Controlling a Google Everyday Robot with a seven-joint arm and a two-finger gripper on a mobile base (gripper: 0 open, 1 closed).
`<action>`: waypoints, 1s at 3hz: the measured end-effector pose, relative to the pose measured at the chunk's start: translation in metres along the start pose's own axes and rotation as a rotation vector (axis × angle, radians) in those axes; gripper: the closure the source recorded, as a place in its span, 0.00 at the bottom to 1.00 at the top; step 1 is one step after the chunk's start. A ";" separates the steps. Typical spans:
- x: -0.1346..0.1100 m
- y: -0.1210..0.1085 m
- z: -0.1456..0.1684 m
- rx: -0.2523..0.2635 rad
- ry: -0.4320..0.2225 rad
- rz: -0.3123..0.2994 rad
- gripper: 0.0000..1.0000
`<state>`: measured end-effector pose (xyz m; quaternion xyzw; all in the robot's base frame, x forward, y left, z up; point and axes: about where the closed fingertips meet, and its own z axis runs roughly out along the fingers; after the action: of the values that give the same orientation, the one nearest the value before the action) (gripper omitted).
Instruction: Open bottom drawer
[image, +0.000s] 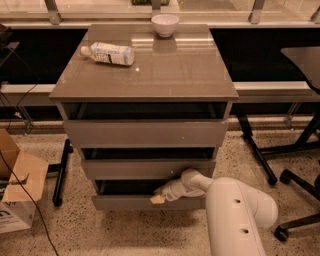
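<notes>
While the white arm (235, 215) reaches in from the lower right of the camera view, its gripper (159, 198) sits at the top edge of the bottom drawer (125, 202), right of the front's centre. The pale yellowish tip touches or just overlaps that top edge. The gripper is partly open, but whether it is holding the edge cannot be told; the tip reads as one small blob.

The bottom drawer is the lowest of three on the taupe-grey cabinet (145, 75), just above the speckled floor (125, 232). Its front is flat, plain and handleless. A dark gap shows above the front, under the middle drawer (145, 169). The top drawer (145, 133) has the tallest front, and a dark gap shows above it too.

On the cabinet top, a plastic bottle (108, 53) lies on its side near the back left. A white bowl (165, 24) stands upright at the back edge, near centre, well apart from the bottle.

A cardboard box (17, 192) sits on the floor to the left of the cabinet, flaps open. A dark chair base with castors (295, 175) is at the right, beside the arm.
</notes>
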<state>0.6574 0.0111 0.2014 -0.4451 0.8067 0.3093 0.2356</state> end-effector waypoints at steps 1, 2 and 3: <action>0.003 0.004 0.006 -0.022 0.011 -0.008 0.70; 0.003 0.004 0.006 -0.022 0.011 -0.008 0.47; 0.003 0.004 0.006 -0.022 0.011 -0.008 0.24</action>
<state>0.6535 0.0151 0.1962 -0.4524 0.8028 0.3148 0.2276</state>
